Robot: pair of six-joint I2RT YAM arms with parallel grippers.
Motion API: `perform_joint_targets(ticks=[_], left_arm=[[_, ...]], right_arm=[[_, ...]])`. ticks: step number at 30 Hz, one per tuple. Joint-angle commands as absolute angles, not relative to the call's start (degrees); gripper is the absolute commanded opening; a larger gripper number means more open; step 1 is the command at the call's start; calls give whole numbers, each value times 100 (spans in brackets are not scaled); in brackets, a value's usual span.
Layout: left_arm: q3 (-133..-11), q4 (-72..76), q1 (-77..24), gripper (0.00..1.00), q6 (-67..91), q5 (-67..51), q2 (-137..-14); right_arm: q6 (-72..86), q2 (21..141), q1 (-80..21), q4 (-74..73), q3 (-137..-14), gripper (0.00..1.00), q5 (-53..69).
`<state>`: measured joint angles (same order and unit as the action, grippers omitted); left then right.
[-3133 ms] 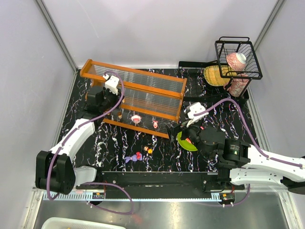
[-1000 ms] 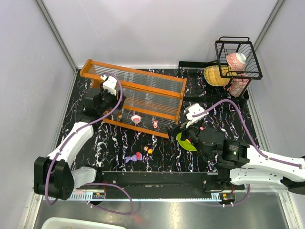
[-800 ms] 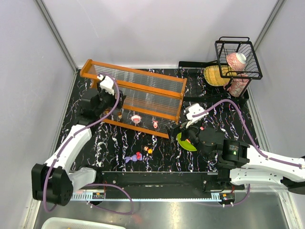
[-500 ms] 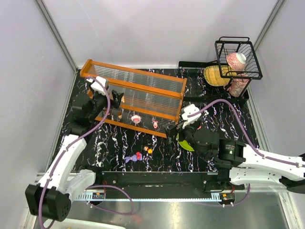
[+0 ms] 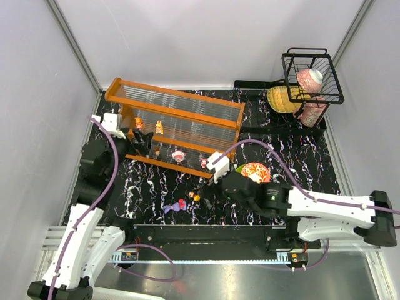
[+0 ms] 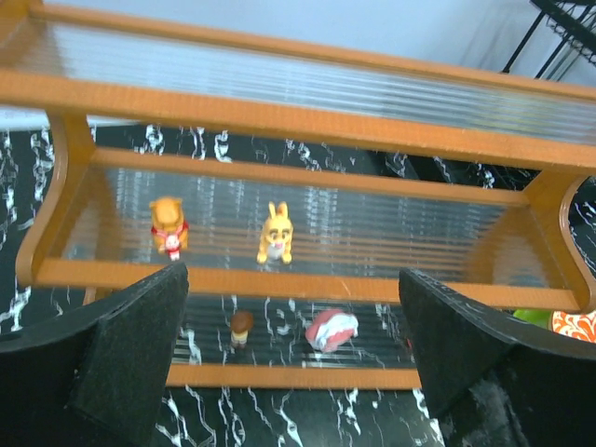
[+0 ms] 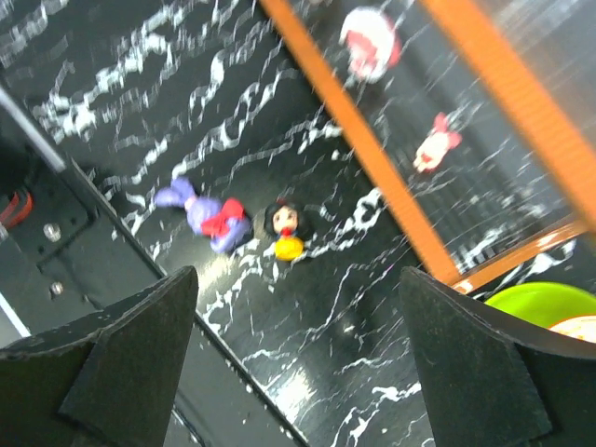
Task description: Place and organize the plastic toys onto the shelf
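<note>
- shelf (image 6: 298,116) — orange frame smooth, semi-gloss; panels clear, ribbed, shiny
- plastic toys (image 6: 275,233) on the shelf's upper tier: glossy moulded plastic
- table (image 7: 317,326) in front of the shelf: black, white-veined, smooth, glossy
- fingers (image 6: 130,363) of the left gripper (image 6: 290,272), facing the shelf — matt black, grainy
- wire basket (image 5: 312,76) right of the shelf: thin black wire, looks like metal
- plate (image 7: 526,300) by the shelf's right end: glossy green
</note>
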<state>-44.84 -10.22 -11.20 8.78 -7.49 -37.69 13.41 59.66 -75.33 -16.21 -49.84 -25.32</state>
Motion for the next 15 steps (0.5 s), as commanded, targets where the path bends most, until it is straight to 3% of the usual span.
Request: perform_joint_targets(ticks=[1,11,15], left_arm=[[-4474,-1582,-1125,99,1309,-352,-3472],[-4482,-1872,-1125,99,1371,-422,-3270],[-4474,-1925,-1125,99,1371,-483,-3234]], right_arm=[[1819,6485,-7559,-1503,-4694,92,-1723],[1854,7479,-7191,-704,-4483,69,-899],[1802,7769,-6944,-431,-4517,66,-440]])
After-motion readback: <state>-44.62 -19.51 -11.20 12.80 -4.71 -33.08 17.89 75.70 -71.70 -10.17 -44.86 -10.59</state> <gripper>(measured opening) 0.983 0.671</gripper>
